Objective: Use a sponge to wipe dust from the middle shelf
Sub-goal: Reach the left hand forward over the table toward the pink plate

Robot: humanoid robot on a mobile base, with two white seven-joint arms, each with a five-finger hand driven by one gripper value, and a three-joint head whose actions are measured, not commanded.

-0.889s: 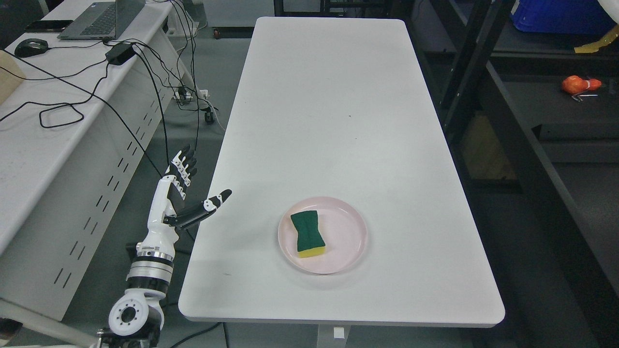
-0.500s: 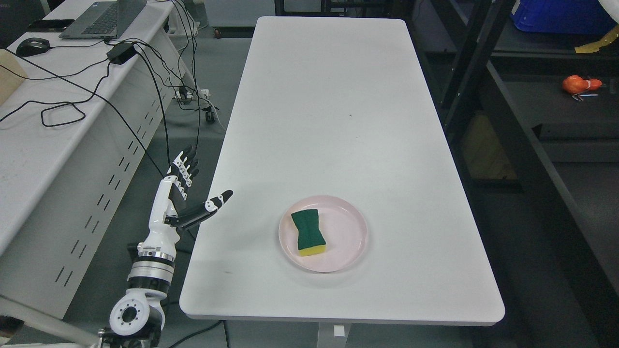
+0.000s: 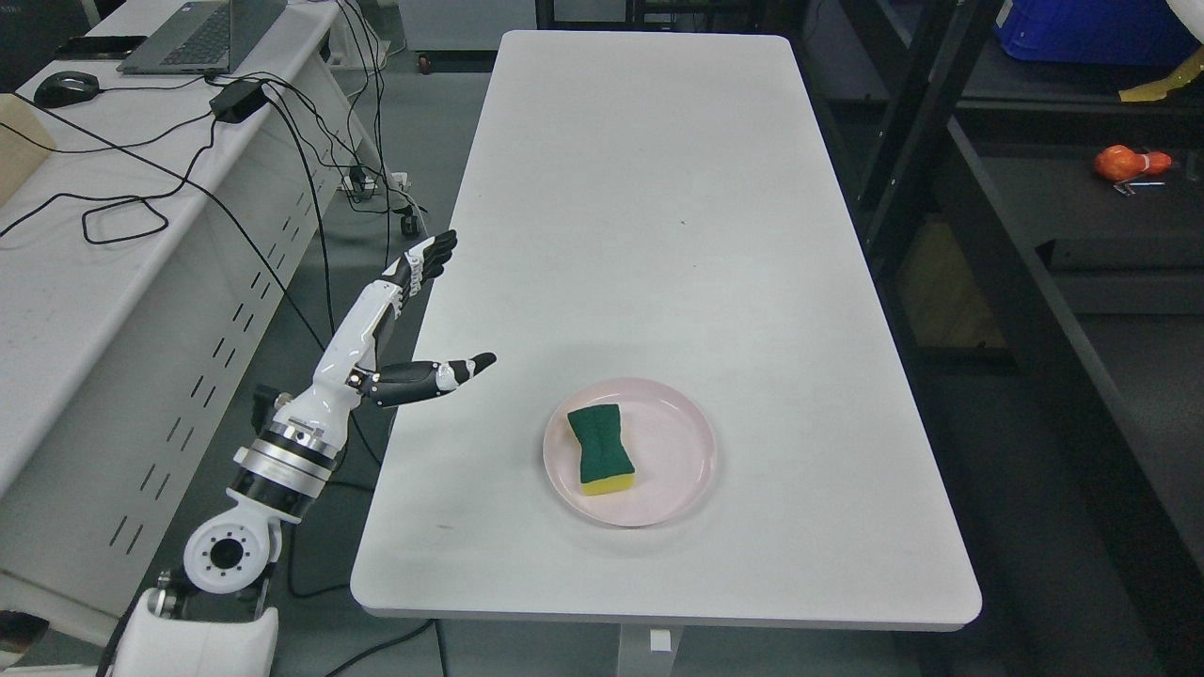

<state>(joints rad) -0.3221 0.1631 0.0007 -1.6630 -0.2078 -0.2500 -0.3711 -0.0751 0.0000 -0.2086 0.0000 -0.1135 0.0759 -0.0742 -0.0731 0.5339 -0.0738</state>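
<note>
Hovering left hand (image 3: 395,329) at the white table's (image 3: 649,216) left edge, fingers spread, thumb out, empty.
Green-yellow sponge (image 3: 599,449) lies on pink plate (image 3: 691,461) near front edge; cabled desk (image 3: 56,282) left, dark shelving (image 3: 1063,188) right.

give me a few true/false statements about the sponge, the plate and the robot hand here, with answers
1. The sponge lies on the pink plate. True.
2. The left hand is gripping the sponge. False: its fingers are spread, it holds nothing, and it sits over the table's left edge, apart from the plate.
3. The sponge's green side faces up, with a yellow layer showing below it. True.
4. The plate sits at the far end of the white table. False: it is near the front end, close to the robot.
5. A laptop rests on the desk at the left. True.
6. The right hand hovers above the plate. False: no right hand is in view.
</note>
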